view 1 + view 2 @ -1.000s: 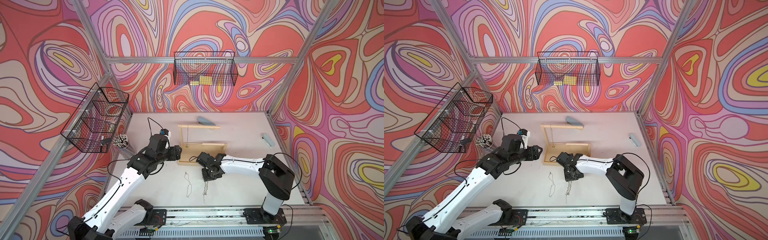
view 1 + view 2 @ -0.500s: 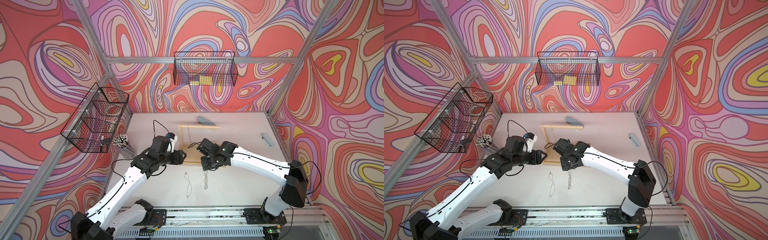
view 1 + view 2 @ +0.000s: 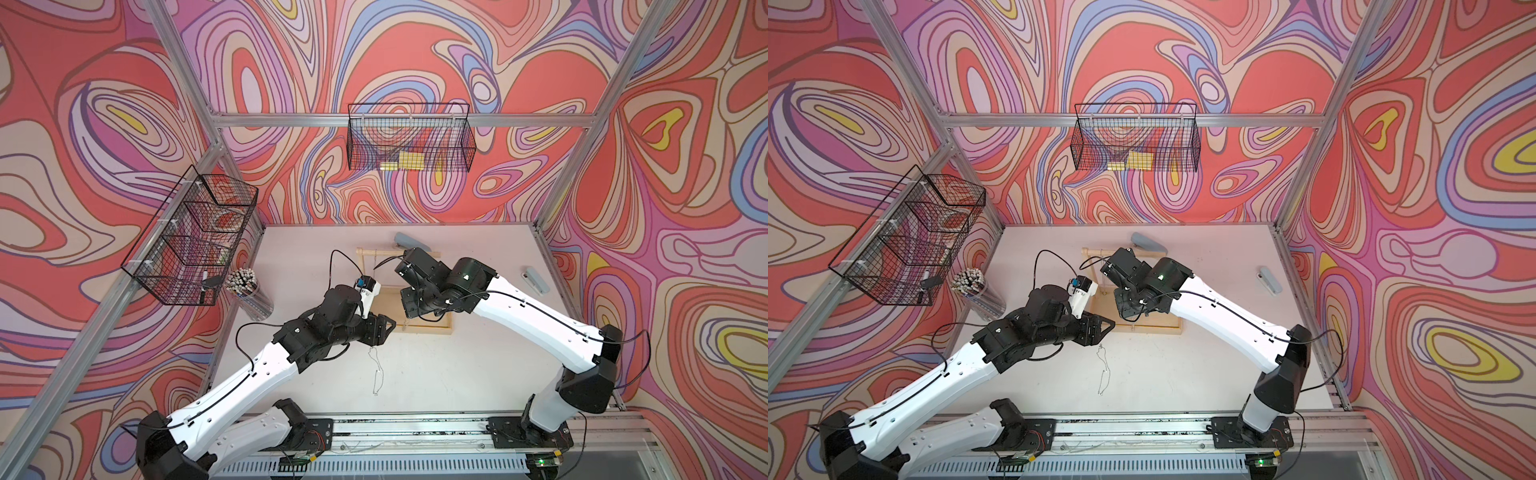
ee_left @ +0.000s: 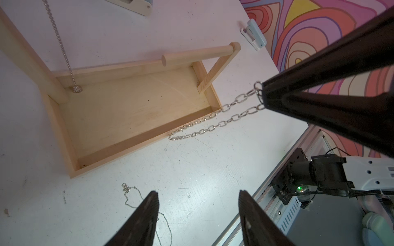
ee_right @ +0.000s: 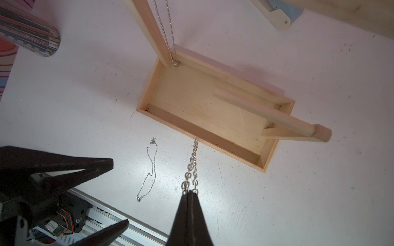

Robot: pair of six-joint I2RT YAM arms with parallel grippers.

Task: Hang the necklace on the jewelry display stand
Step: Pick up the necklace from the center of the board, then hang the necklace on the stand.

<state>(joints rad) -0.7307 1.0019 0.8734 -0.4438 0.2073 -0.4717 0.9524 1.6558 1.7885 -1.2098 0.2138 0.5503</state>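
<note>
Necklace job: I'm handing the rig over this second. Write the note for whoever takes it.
Right gripper: shut on the chunky chain, which dangles beside the front wall of the stand.
Left gripper: open, empty, above the table near the thin necklace lying flat.
Done: one fine chain hangs from the tall bar; chunky chain picked up.
Left: loop the chunky chain over a bar, release; thin necklace not hung.

3 necklaces [image 5: 149,170] [image 5: 193,161] [image 5: 168,32], 1 stand [image 5: 202,133], 2 bskts [image 3: 409,141] [image 3: 191,237], 2 staplers [image 3: 409,241] [image 3: 536,279].
</note>
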